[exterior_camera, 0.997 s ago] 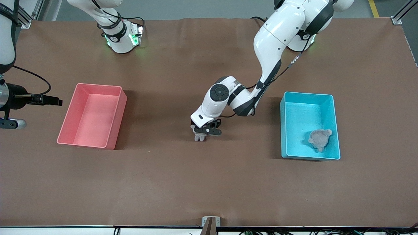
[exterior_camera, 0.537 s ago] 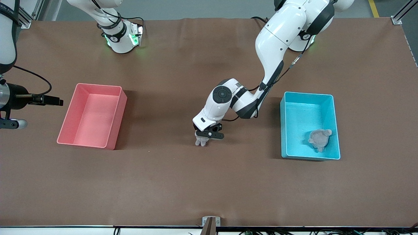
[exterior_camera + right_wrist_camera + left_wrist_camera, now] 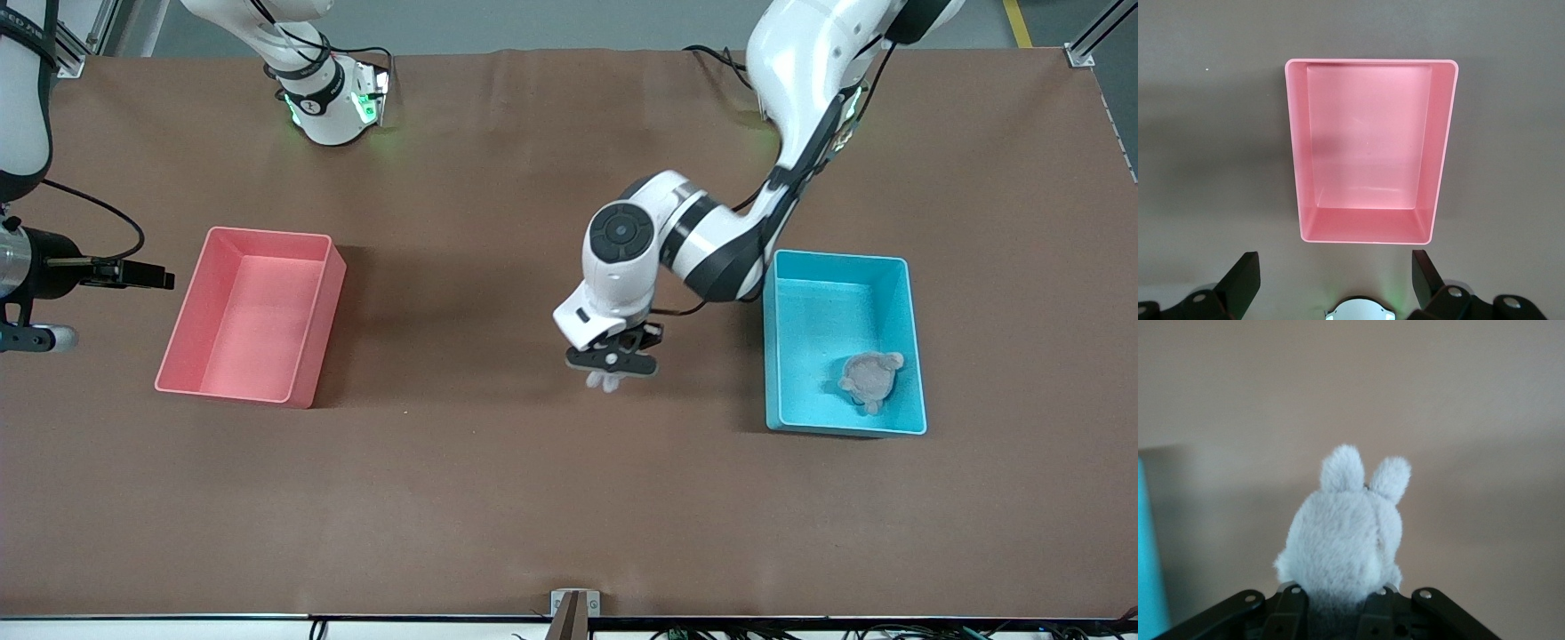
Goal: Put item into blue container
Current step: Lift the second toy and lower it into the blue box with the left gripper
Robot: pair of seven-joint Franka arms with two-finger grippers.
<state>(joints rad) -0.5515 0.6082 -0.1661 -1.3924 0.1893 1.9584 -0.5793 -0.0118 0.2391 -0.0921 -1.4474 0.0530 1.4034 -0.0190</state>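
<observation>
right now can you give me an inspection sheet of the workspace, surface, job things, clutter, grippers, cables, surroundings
surface: brown table, smooth, a few creases.
job's things: blue container toward the left arm's end, grey plush lying in it; second grey plush toy held in the air.
clutter: pink bin toward the right arm's end, nothing in it.
grippers: left gripper shut on the plush toy, over bare table between the bins; right gripper open, above the pink bin, waiting.
cables: black cable on the right arm.
surroundings: grey floor with a yellow stripe, metal frame parts.
</observation>
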